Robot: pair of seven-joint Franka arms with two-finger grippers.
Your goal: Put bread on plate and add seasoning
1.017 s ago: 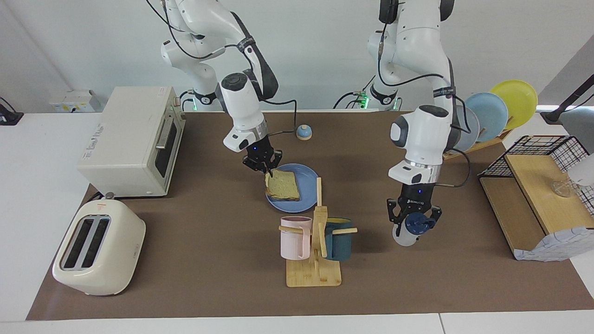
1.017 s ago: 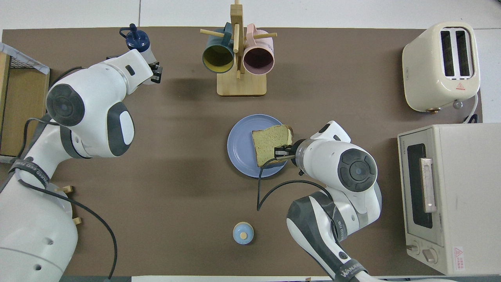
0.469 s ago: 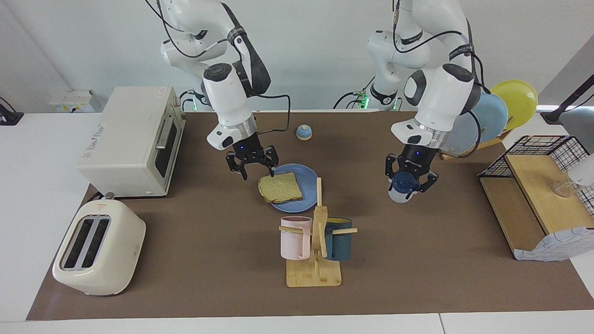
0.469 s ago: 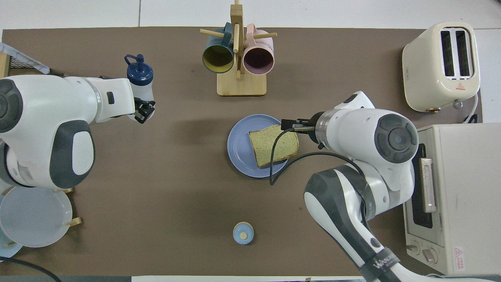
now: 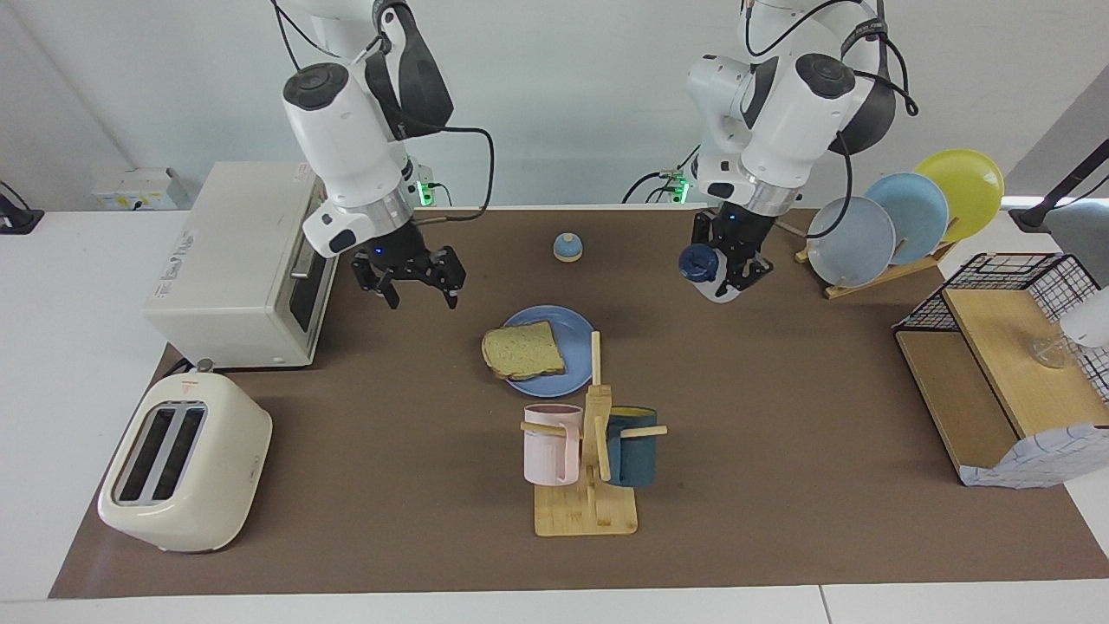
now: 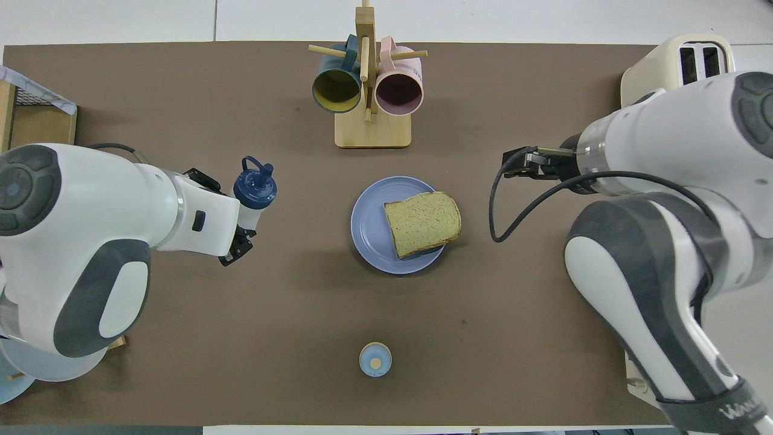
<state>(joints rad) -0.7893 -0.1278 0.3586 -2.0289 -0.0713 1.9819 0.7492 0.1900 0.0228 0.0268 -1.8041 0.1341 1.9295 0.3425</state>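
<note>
Brown mat over the whole tabletop (image 5: 780,520), white wall above the robots. Nearest the robots, a small blue bell (image 5: 567,248), no part in this. Next out, both tools up in the air: right tool (image 5: 420,299) with fingers spread wide and nothing in them, hanging over bare mat between the toaster oven (image 5: 243,260) and the plate (image 5: 572,322); left tool (image 5: 736,270) clamped on the seasoning bottle (image 5: 700,262), bottle tipped, navy cap pointing toward the plate, raised over the mat toward the left arm's end, well apart from the food. Then the plate itself, mid-tabletop, with the bread (image 5: 522,351) lying flat on it, one edge hanging over the rim toward the right arm's end. First half looking done, then: slice delivered and let go. Left to do, by the look of it: carrying the bottle across over the bread and shaking or squeezing. Farthest out, mug rack (image 5: 587,507) and toaster (image 5: 182,464), untouched
</note>
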